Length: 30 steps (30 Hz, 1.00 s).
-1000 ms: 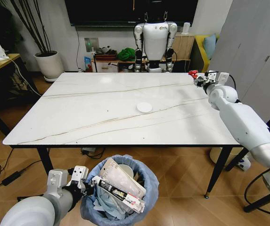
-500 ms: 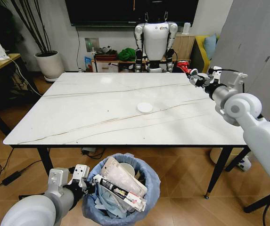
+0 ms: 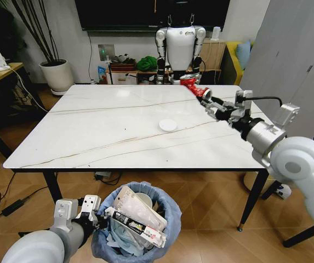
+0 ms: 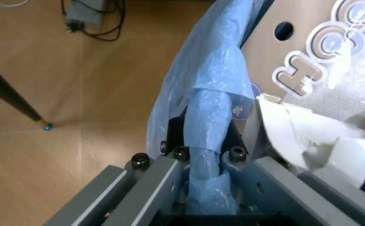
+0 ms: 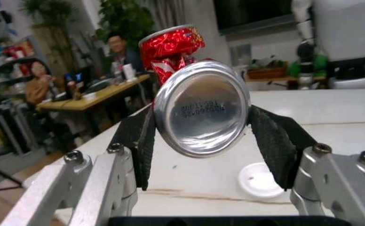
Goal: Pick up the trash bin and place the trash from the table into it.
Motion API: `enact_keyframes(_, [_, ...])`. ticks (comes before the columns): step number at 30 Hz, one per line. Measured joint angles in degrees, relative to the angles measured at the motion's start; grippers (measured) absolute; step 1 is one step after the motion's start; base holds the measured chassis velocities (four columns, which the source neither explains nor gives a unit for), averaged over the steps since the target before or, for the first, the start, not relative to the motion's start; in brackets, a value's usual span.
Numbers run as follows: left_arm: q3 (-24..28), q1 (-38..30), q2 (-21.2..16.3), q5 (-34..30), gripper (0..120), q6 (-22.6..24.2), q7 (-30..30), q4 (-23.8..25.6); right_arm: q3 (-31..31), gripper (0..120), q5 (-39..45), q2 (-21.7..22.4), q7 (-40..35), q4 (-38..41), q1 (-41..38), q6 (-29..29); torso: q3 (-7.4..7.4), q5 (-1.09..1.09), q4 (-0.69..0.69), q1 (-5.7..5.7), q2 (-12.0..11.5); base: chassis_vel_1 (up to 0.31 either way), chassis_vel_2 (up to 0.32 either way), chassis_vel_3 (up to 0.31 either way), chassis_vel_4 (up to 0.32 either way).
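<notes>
Marble surface (image 3: 118, 126) now holds just a round lid (image 3: 168, 125), since the right end effector (image 3: 207, 101) swung inward clenching a crushed red can (image 3: 192, 86) (bin-bound, I'd guess), while the left end effector (image 3: 93, 216) grips the trash bin (image 3: 170, 211) below the near edge.

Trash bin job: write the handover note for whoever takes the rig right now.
Left end effector: shut on the trash bin's blue liner rim, bin low in front of the table.
Right end effector: shut on a crushed red can, held above the table's far right area.
Done: bin holds cardboard, a long packet, a cup and tissues.
Left: drop the can in the bin; a round white lid sits mid-table.
</notes>
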<state>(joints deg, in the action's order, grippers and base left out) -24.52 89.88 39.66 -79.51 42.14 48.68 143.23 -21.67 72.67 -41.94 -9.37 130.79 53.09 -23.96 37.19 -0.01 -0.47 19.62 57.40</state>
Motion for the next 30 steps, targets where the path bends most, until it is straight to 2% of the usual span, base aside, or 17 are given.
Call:
enact_keyframes(9, [0.34,-2.05,-0.06,-1.30,0,-0.01,1.19,0.00,-2.23,48,-2.94,1.16,5.02,7.94,10.22,-0.25,0.00,0.01,-0.02,0.01,0.00,0.000,0.000,0.000,0.000])
enact_keyframes(15, [0.95,-3.32,0.41,-1.41,0,-0.01,1.17,0.00,-4.66,48,-9.77,1.65,10.24,12.88,21.91,-0.21,0.00,0.00,-0.03,0.00,0.00,0.000,0.000,0.000,0.000])
enact_keyframes(21, [1.34,-3.84,0.59,-1.76,0,-0.01,1.17,0.00,-4.59,48,-15.86,1.12,12.99,12.99,29.25,-0.57,0.00,0.01,-0.02,0.00,0.00,0.000,0.000,0.000,0.000])
enact_keyframes(30, [1.85,-4.50,0.53,-1.79,0,-0.01,1.39,0.00,-1.30,48,-21.43,0.55,15.64,12.73,33.59,-0.84,0.01,0.01,-0.01,0.01,-0.01,0.000,0.000,0.000,0.000])
